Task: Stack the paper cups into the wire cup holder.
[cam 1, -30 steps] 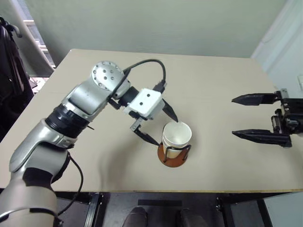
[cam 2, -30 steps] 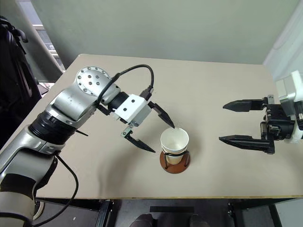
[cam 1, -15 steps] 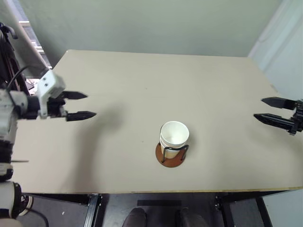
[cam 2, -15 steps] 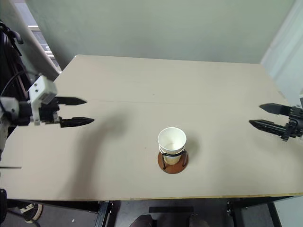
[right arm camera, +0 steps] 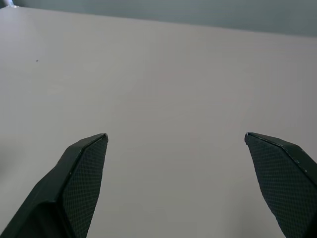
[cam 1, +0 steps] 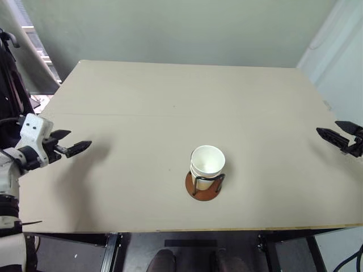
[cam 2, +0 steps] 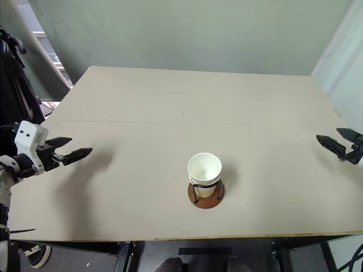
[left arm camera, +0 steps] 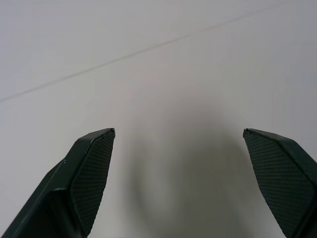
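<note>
The paper cups [cam 1: 207,165] sit nested upright in the wire cup holder [cam 1: 203,190], whose reddish-brown base rests near the table's front edge, about centre. Only the top cup's white inside and rim show clearly. My left gripper [cam 1: 75,142] hovers open over the table's left edge, far from the holder, with nothing between its fingers [left arm camera: 91,168]. At the table's right edge my right gripper [cam 1: 336,134] is open and empty too, its fingers [right arm camera: 81,173] spread wide over bare tabletop.
The beige table [cam 1: 187,102] has a faint seam running across its middle. A wall stands behind it. Dark equipment [cam 1: 10,73] stands off the left side.
My left gripper pulled away from the cup in the holder and swung out to the table's left edge. My right gripper drew back toward the right edge. The cups stayed in the holder.
</note>
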